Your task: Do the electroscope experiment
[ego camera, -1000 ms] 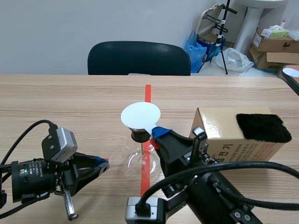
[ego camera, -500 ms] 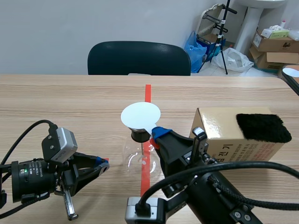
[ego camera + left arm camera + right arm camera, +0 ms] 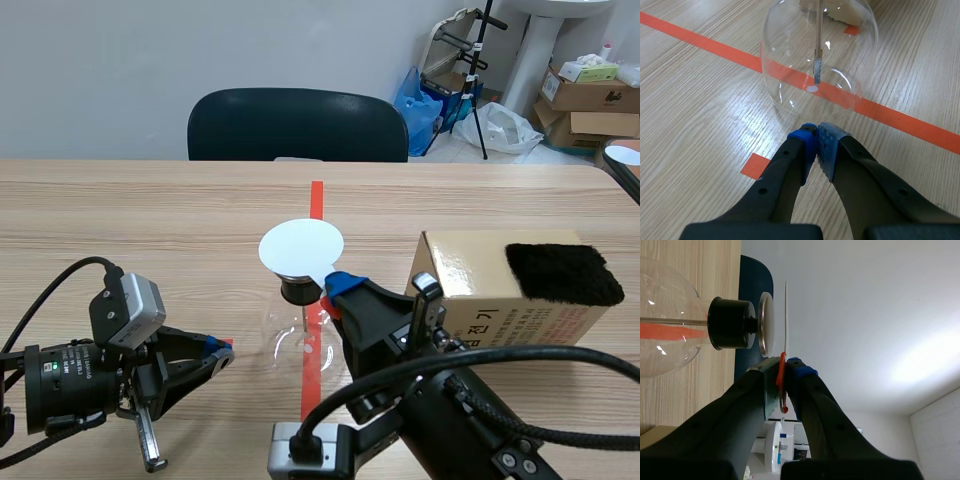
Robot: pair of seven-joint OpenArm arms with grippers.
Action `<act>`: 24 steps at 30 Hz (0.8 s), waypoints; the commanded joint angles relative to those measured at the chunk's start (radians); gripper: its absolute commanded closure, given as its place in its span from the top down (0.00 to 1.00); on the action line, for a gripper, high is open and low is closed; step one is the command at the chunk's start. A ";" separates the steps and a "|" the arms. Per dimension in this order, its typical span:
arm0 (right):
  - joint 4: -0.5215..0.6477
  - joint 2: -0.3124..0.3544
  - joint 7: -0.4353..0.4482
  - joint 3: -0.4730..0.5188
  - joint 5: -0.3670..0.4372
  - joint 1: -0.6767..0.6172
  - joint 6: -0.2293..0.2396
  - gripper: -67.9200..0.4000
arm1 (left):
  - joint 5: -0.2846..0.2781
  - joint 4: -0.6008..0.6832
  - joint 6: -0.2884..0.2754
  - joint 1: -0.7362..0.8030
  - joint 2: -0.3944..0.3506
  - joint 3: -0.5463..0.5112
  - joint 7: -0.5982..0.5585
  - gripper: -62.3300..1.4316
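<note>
Electroscope flask (image 3: 292, 345) stands mid-table (image 3: 150, 220) on the orange tape line (image 3: 316, 195), black stopper (image 3: 297, 291) up top. A thin rod (image 3: 818, 40) hangs inside the glass. R gripper (image 3: 336, 284) is clamped tight on the red handle (image 3: 782, 382) of a white disc (image 3: 301, 247). The disc is held face to face w/ the stopper's metal plate (image 3: 766, 325), just apart from it in the R wrist view. L gripper (image 3: 221, 347) lies low at the flask's left, fingers pressed together w/ nothing in them, tips just short of the glass.

In the way: cardboard box (image 3: 470, 270) w/ black fur pad (image 3: 563, 272) on top, close on the flask's right and tight beside the R arm. Dark chair (image 3: 297, 125) stands at the far edge.

Room: a wide stretch of tabletop runs from flask to far edge, plus the far left.
</note>
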 commanded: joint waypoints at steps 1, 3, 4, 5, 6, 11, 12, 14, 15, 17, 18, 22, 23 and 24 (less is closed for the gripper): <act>0.009 0.008 -0.005 0.005 -0.001 0.011 -0.011 0.02 | -0.013 0.022 -0.002 -0.008 0.002 -0.003 -0.021 0.07; 0.009 0.008 -0.005 0.005 -0.001 0.011 -0.011 0.02 | -0.013 0.022 -0.002 -0.008 0.002 -0.003 -0.021 0.07; 0.009 0.008 -0.006 0.005 -0.001 0.011 -0.011 0.02 | -0.013 0.022 -0.002 -0.008 0.002 -0.003 -0.021 0.07; 0.009 0.008 -0.009 0.005 -0.001 0.011 -0.011 0.02 | -0.013 0.022 -0.002 -0.008 0.002 -0.003 -0.021 0.07; 0.009 0.008 -0.009 0.005 -0.001 0.011 -0.011 0.02 | -0.013 0.022 -0.002 -0.008 0.002 -0.003 -0.021 0.07; 0.009 0.008 -0.013 0.005 -0.001 0.011 -0.011 0.02 | -0.013 0.022 -0.002 -0.008 0.002 -0.003 -0.021 0.07; 0.009 0.008 -0.014 0.005 -0.001 0.011 -0.011 0.02 | -0.013 0.022 -0.002 -0.008 0.002 -0.003 -0.021 0.07; 0.009 0.008 -0.035 0.005 -0.001 0.011 -0.011 0.02 | -0.013 0.022 -0.002 -0.008 0.002 -0.003 -0.021 0.07; 0.009 0.008 -0.049 0.005 -0.001 0.011 -0.011 0.02 | -0.013 0.022 -0.002 -0.008 0.002 -0.003 -0.021 0.07; 0.009 0.008 -0.080 0.005 -0.001 0.011 -0.011 0.02 | -0.013 0.022 -0.002 -0.008 0.002 -0.003 -0.021 0.07; 0.009 0.008 -0.098 0.005 -0.001 0.011 -0.011 0.02 | -0.013 0.022 -0.002 -0.008 0.002 -0.003 -0.021 0.07; 0.009 0.008 -0.181 0.005 -0.001 0.011 -0.011 0.02 | -0.013 0.022 -0.002 -0.008 0.002 -0.003 -0.021 0.07; 0.009 0.008 -0.206 0.005 -0.001 0.011 -0.011 0.02 | -0.013 0.022 -0.002 -0.008 0.002 -0.003 -0.021 0.07; 0.009 0.008 -0.232 0.005 -0.001 0.011 -0.011 0.02 | -0.013 0.022 -0.002 -0.008 0.002 -0.003 -0.021 0.07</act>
